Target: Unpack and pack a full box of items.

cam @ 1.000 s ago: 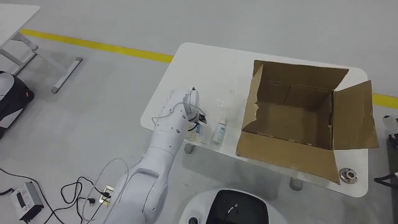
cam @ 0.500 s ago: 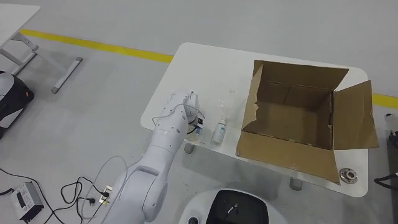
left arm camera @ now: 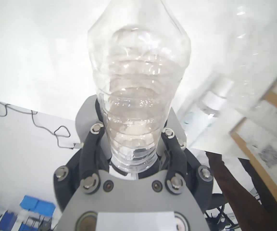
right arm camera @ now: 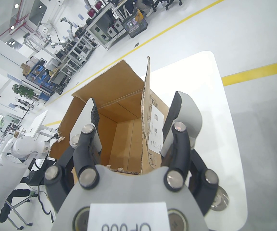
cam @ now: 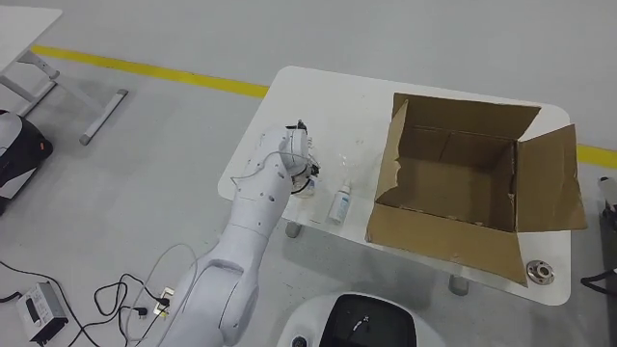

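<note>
**Operator:** State of the jaws?

**Technician:** The jaws of the left gripper (left arm camera: 133, 143) pinch the base of a clear, uncapped bottle (left arm camera: 138, 73). Its neck points away from the wrist. The jaws of the right gripper (right arm camera: 136, 108) stand spread with nothing between them, facing the open box (right arm camera: 119, 126).

**Operator:** Location of the bottle?

**Technician:** In the grip, over the table (cam: 318, 106) close to its near left edge, well apart from the box. A capped bottle (cam: 339, 202) lies on the table between the left gripper and the box.

**Operator:** Step in hand?

**Technician:** Judged from the layout, the box interior looks bare, so unpacking appears complete or nearly so. This bottle is being taken up, not set down.

**Operator:** Requirement for the next move?

**Technician:** If packing, raise the bottle above the left flap (cam: 388, 173), which stands upright with a ragged rim. Then carry the bottle over the opening before release.

**Operator:** Edges and clearance?

**Technician:** The table edge lies just beside the left gripper, so a low release there risks a roll-off. The capped bottle sits in the direct path; pass above it. The widest room for moving lies over the far side of the table. A metal ring (cam: 538, 271) rests at the near right corner, apart from the route.
</note>
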You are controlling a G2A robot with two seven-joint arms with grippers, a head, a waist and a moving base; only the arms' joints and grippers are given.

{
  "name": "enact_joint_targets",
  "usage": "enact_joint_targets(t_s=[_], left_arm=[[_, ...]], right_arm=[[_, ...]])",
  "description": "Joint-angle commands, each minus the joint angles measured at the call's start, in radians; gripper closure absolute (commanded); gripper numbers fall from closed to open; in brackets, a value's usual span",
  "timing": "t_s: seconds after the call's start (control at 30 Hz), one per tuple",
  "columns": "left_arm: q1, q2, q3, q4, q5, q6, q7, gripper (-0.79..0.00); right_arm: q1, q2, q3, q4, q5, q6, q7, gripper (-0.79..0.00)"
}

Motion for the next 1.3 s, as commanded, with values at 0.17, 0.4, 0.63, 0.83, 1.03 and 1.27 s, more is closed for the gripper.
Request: enact_joint_targets(t_s=[0.17, 0.4, 0.63, 0.83, 1.03, 1.27], left_arm=[[0.077, 0.001, -0.030, -0.556, -0.173, 0.029, -0.100, 0.000], [0.084, 0.001, -0.010, -0.800, -0.340, 0.019, -0.153, 0.000], [0.084, 0.001, -0.010, -0.800, -0.340, 0.019, -0.153, 0.000], [0.084, 0.001, -0.010, -0.800, -0.340, 0.019, -0.153, 0.000], [0.110, 0.002, 0.025, -0.832, -0.427, -0.021, -0.080, 0.000], [-0.001, -0.011, 0.199, -0.645, -0.555, -0.098, 0.000, 0.000]], right_arm=[[0.002, -0.001, -0.002, 0.004, 0.000, -0.006, -0.003, -0.576], [-0.002, -0.002, -0.005, 0.008, 0.001, -0.010, -0.008, -0.520], [-0.013, -0.003, 0.000, 0.011, 0.004, -0.017, -0.014, 0.000], [-0.010, -0.003, -0.002, 0.011, -0.014, -0.040, -0.028, 0.000], [-0.008, -0.002, -0.003, 0.007, -0.043, -0.060, -0.035, 0.000], [-0.011, -0.002, 0.025, 0.008, -0.039, -0.062, -0.046, 0.000]])
